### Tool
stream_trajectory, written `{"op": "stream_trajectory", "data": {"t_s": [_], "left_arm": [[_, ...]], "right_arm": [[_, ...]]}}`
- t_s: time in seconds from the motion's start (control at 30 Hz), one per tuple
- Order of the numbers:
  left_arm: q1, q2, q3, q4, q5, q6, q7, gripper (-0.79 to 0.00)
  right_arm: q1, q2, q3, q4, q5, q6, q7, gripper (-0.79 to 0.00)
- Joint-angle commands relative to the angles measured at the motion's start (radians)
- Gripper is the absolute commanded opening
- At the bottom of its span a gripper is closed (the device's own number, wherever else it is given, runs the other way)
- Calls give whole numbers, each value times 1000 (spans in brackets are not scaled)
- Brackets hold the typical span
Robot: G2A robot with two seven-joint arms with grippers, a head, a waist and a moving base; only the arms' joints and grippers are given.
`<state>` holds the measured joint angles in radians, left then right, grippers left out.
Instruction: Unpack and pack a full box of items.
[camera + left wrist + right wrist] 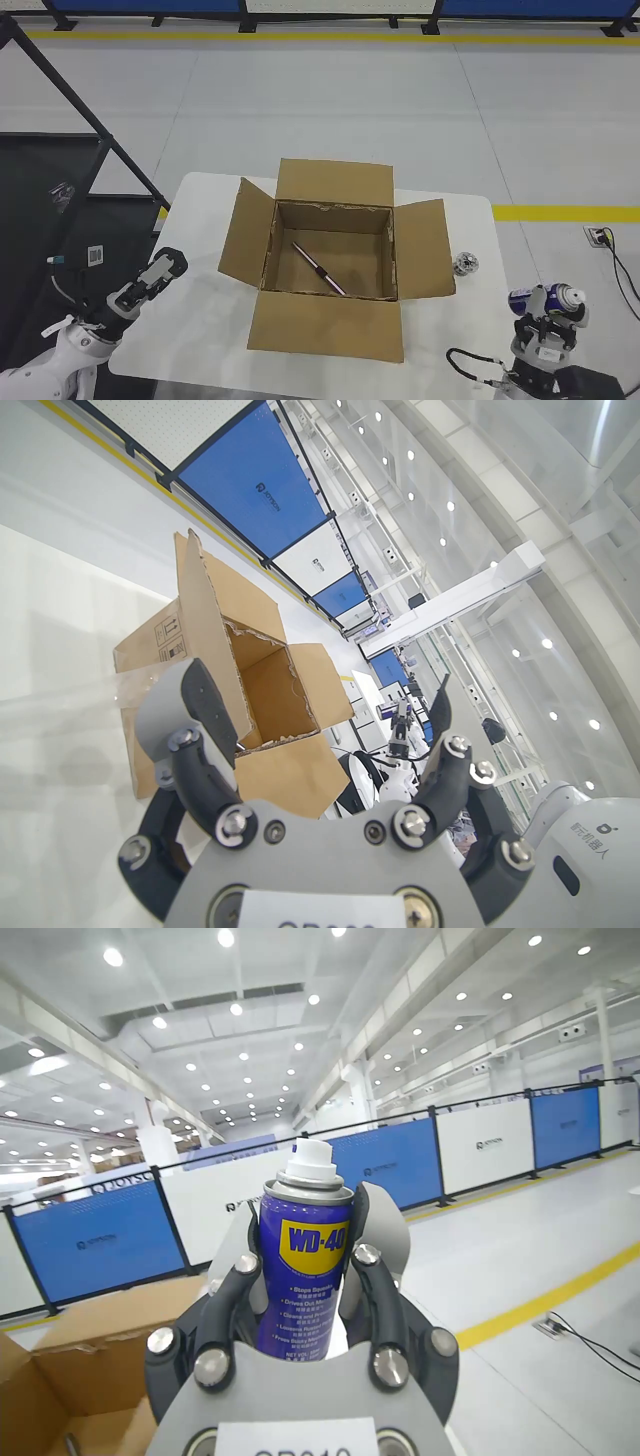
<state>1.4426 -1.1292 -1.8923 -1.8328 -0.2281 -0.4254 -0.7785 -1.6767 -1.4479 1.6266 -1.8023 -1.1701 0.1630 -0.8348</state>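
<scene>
while right gripper (302, 1220) clamps blue spray can (305, 1253) beside box (330, 325) & left gripper (320, 685) gapes empty, prob best: set can down slowly, clear of silver obj (466, 264).

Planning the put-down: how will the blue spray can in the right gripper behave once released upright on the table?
The spray can looks like rigid metal, so it should not deform. Tall and narrow, it may tip if nudged. Lying down, its round body would probably roll.

Left gripper (163, 268) at eight o'clock, fingers (207, 700) spread wide; right gripper (548, 310) at four o'clock, fingers clamped around a spray can (307, 1248).
</scene>
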Motion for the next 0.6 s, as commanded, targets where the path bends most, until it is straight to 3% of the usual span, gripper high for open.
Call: {"op": "stream_trajectory", "data": {"t_s": [0.0, 0.13, 0.57], "left_arm": [[0, 0, 0, 0, 0, 0, 0, 0], [0, 0, 0, 0, 0, 0, 0, 0], [0, 0, 0, 0, 0, 0, 0, 0]], "right_arm": [[15, 1, 21, 71, -13, 17, 7, -785], [75, 5, 38, 213, -11, 13, 115, -785], [75, 5, 38, 213, -11, 13, 115, -785]]}}
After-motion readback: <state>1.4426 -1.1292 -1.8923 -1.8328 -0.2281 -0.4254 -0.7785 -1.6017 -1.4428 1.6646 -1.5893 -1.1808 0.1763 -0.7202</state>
